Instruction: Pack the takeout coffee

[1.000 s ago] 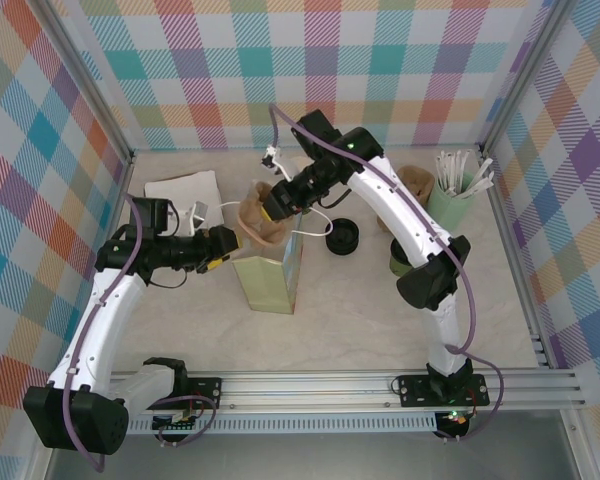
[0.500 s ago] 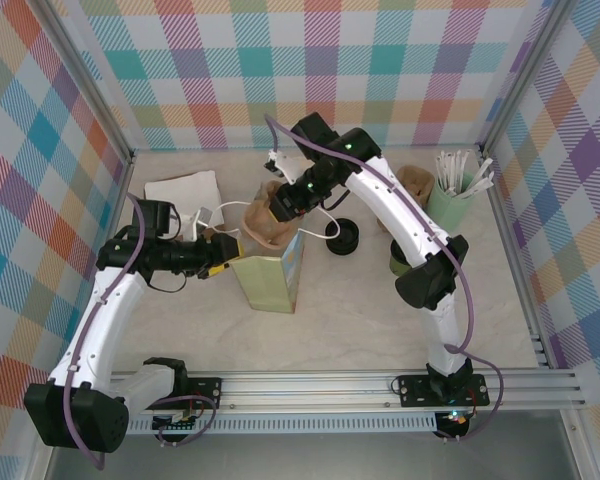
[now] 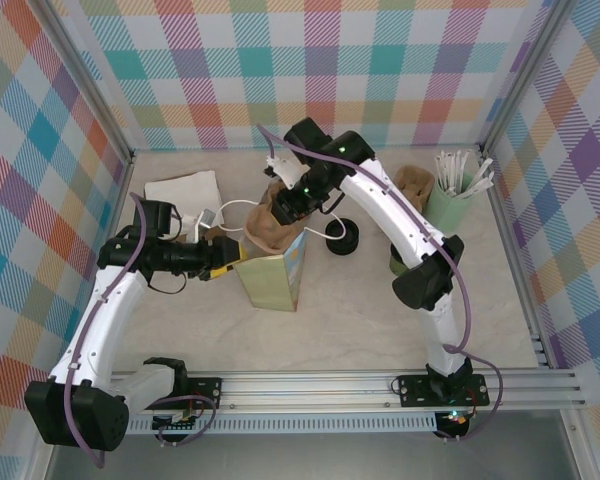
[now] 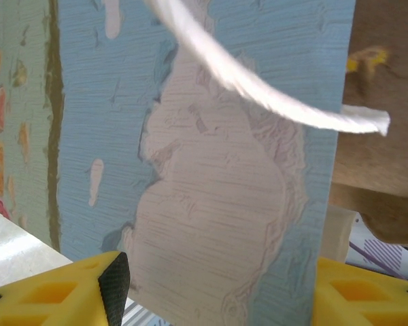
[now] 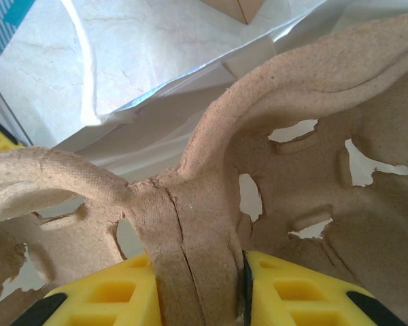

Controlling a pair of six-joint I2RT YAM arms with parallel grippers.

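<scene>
Top external: our right claw point(image 3: 282, 208) pinches the cardboard carrier point(image 3: 260, 232) over the bag point(image 3: 278, 282). At its 9 o'clock sits our left claw point(image 3: 232, 262); we cannot tell its grip. The coffee cup point(image 3: 342, 237) stands at 2 o'clock.

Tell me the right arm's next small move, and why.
Probably ease the right gripper straight down a little: it is clamped on the centre ridge of the pulp carrier, which hangs over the open bag, and the left gripper is at the bag's side.
</scene>
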